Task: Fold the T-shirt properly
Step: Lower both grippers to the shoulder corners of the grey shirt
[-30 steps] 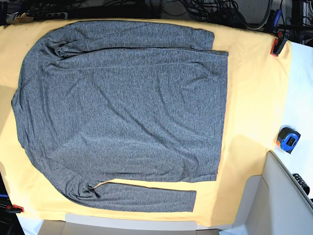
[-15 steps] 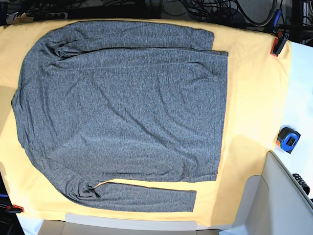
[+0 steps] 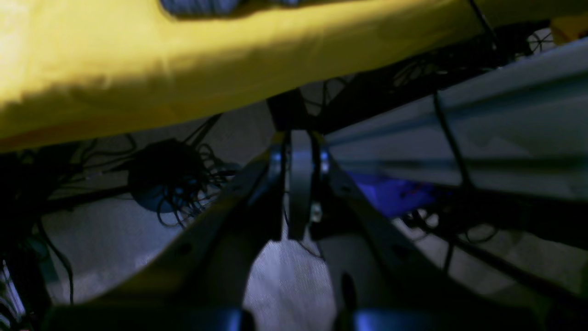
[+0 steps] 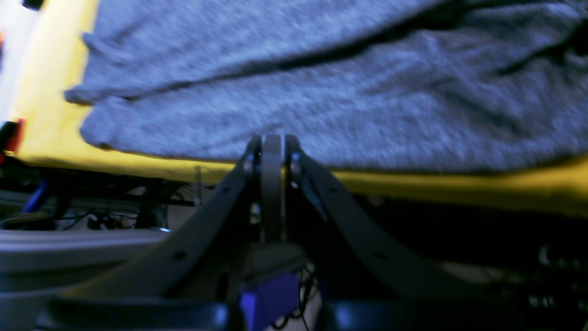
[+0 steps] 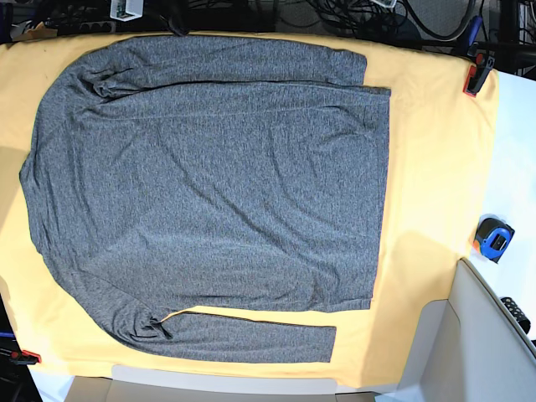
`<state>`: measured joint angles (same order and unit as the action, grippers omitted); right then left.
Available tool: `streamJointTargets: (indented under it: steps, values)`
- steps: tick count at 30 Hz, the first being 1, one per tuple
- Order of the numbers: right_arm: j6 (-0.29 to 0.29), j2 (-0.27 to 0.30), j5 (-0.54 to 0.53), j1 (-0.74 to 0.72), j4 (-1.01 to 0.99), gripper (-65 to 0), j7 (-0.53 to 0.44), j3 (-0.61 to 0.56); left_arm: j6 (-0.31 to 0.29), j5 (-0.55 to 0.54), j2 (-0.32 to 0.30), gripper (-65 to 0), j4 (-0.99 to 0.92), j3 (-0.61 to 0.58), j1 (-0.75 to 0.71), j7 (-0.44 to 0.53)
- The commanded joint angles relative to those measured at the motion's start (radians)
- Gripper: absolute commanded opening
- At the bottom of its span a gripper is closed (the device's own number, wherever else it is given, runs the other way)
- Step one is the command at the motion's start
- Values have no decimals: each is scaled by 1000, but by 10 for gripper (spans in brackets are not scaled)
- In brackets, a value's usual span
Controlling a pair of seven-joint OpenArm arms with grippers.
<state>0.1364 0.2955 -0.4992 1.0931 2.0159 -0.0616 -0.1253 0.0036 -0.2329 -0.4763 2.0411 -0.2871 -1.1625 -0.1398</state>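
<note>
Both my end effectors are closed on nothing: the right end effector [image 4: 273,142] hangs off the surface edge, the T-shirt [image 5: 209,193] spread flat ahead on the yellow cloth [image 5: 435,167]; left end effector [image 3: 301,151] sits past the edge of that cloth.

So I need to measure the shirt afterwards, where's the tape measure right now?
In the base view, the blue tape measure sits at the right edge, on the white surface just off the yellow-orange cloth, well right of the T-shirt.
</note>
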Motion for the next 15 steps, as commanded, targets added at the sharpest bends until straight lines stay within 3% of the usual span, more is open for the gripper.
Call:
streamJointTargets:
  steps: [1,4,8,10,15]
  values:
    - [12,0,-31,2,21,-650,-27,28,-1,-4,-3,-650,22,-1,-4,9]
    - [39,-32,-227,-21,22,-650,-17,138,-15,-7,-3,-650,33,1,23,-21]
    - [104,-57,-458,-57,22,-650,42,269,-136,-151,-3,-650,33,10,83,-53]
    - [127,-68,-579,-74,19,-650,119,353,-167,-251,-3,-650,33,42,115,-88]
    - [176,-147,-835,-117,15,-650,366,609,-170,-411,-3,-650,31,94,206,-214]
